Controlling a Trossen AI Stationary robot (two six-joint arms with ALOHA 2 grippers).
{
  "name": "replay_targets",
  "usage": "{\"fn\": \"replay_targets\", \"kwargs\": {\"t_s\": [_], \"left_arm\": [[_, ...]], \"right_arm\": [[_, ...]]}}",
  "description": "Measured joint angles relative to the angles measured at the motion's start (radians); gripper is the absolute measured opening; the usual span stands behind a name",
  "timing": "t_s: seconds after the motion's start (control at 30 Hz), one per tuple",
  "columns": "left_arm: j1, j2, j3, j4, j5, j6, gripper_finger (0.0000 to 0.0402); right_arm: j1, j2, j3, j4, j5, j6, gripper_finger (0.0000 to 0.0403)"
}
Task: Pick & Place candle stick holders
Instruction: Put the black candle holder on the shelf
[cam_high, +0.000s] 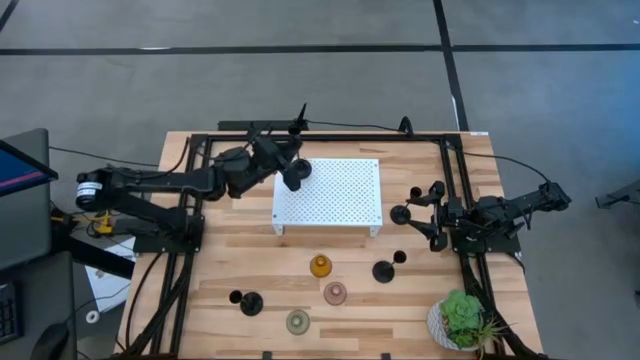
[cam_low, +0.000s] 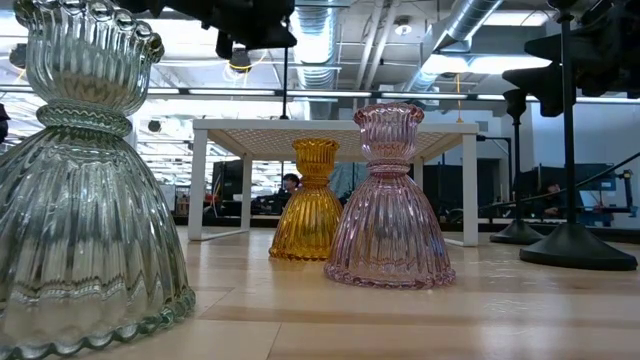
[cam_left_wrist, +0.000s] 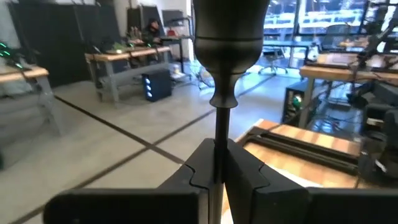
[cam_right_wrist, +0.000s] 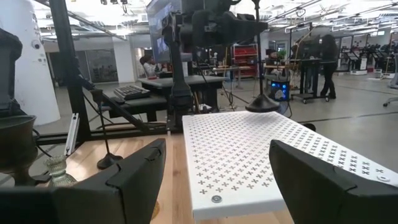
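The left gripper has its fingers clenched on the thin stem of a black candle stick holder, which stands upright between them with its cup above the fingertips; seen from above, that gripper hangs over the left edge of the white perforated platform, the holder's round base hovering over the far corner of the plate in the right wrist view. The right gripper stands with its fingers spread wide and nothing between them, facing the platform from the right side of the table, just beside the platform's right edge. In front of the platform sit the amber holder, the pink holder and the pale green holder, each apart from the others. Three more black holders stand nearby: one to the right of the amber one, another near the left front, a third by the right gripper's fingertips. A potted plant sits at the table's right front corner, well away from both grippers.
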Motion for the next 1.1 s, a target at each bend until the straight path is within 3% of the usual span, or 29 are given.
{"fn": "replay_targets", "kwargs": {"t_s": [0.8, 1.1], "left_arm": [[0.050, 0.008, -0.001, -0.073, 0.044, -0.088, 0.0024], [0.050, 0.008, -0.001, -0.074, 0.040, -0.085, 0.0046]], "right_arm": [[0.000, 0.000, 0.000, 0.000, 0.000, 0.000, 0.0276], [0.000, 0.000, 0.000, 0.000, 0.000, 0.000, 0.0276]]}}
